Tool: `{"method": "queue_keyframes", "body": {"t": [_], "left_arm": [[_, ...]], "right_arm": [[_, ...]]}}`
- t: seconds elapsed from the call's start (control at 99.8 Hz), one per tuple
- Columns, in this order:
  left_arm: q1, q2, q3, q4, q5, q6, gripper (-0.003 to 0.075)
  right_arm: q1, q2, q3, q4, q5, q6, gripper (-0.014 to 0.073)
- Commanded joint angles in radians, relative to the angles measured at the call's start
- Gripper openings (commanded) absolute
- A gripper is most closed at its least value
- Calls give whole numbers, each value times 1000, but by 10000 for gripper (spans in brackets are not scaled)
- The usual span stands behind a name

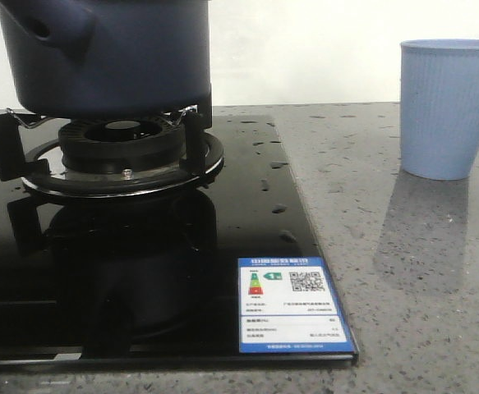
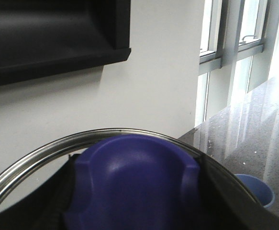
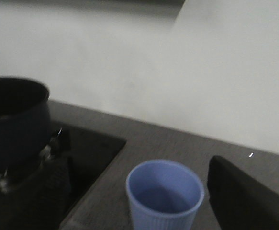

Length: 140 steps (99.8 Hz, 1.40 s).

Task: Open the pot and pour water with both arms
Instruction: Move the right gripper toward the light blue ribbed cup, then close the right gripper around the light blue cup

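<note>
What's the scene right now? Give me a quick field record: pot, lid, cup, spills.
pot: dark navy pot on the burner grate, open top in the right wrist view
lid: blue knob and steel rim fill the left wrist view; hold not visible
cup: pale blue cup upright on the counter, right of the stove
spills: droplets on the black glass

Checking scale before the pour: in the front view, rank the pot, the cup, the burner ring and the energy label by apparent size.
1. pot, largest though cropped by the frame.
2. burner ring, nearly as wide but flatter.
3. cup.
4. energy label, smallest, though nearest the camera, which flatters it.
</note>
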Motion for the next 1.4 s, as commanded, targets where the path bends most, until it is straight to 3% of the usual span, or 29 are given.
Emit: {"method": "queue_keyframes", "body": {"t": [0.0,0.401,0.601,0.821,1.072,1.392], "left_arm": [[4,-49,-40,-82,8,-22,211],[2,-60,-40,-83,64,-26,211],[2,-60,-40,-83,64,-26,211],[2,-60,-40,-83,64,-26,211],[2,-60,-40,-83,64,-26,211],[2,-60,-40,-83,62,-26,211]], "right_arm": [[0,18,19,5,26,-12,519],[0,59,97,67,-28,-12,519],[0,127,97,103,-132,-12,519],[0,224,91,141,-58,-12,519],[0,236,91,163,-92,-12,519],[150,239,91,161,-296,-75,519]]}}
